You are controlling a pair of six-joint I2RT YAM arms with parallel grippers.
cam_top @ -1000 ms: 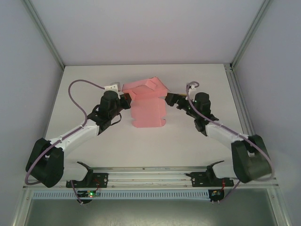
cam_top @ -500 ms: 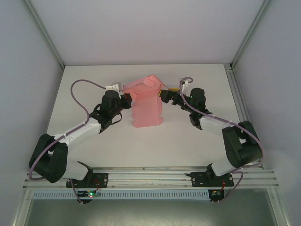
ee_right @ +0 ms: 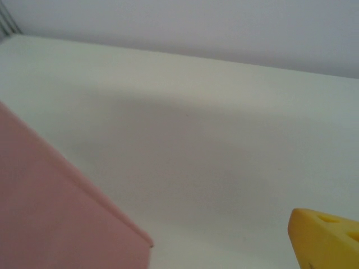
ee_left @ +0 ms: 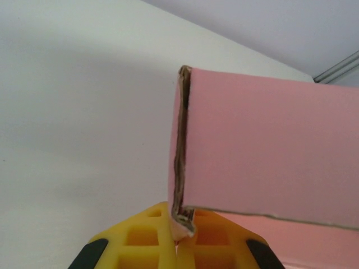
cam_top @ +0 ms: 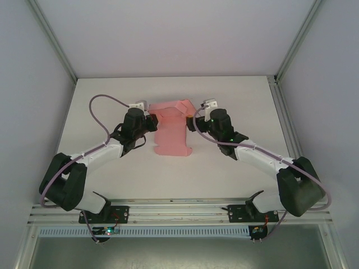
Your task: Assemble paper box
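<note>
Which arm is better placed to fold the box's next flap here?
Probably right. The left gripper is shut on the paper box at its left edge, steadying it; the right gripper is open, holding nothing, beside the box's right side.

Paper box (cam_top: pixel 173 126) held up off the table (cam_top: pixel 101 106) by the left gripper, in the far half, about midway between the left and right edges. Its flat panel hangs above the tabletop toward the near edge. The folded part stands up at the end toward the far edge.

Left gripper (cam_top: pixel 150 119) at the box's left side, on the raised part's corner, with the card edge between its tips.

Right gripper (cam_top: pixel 193 122) just beside the box's right side. From the right wrist, bare table lies between the box and one finger (ee_right: pixel 325 241).

Left arm (cam_top: pixel 95 154) reaches in from the near-left corner, right arm (cam_top: pixel 258 157) from the near-right.
</note>
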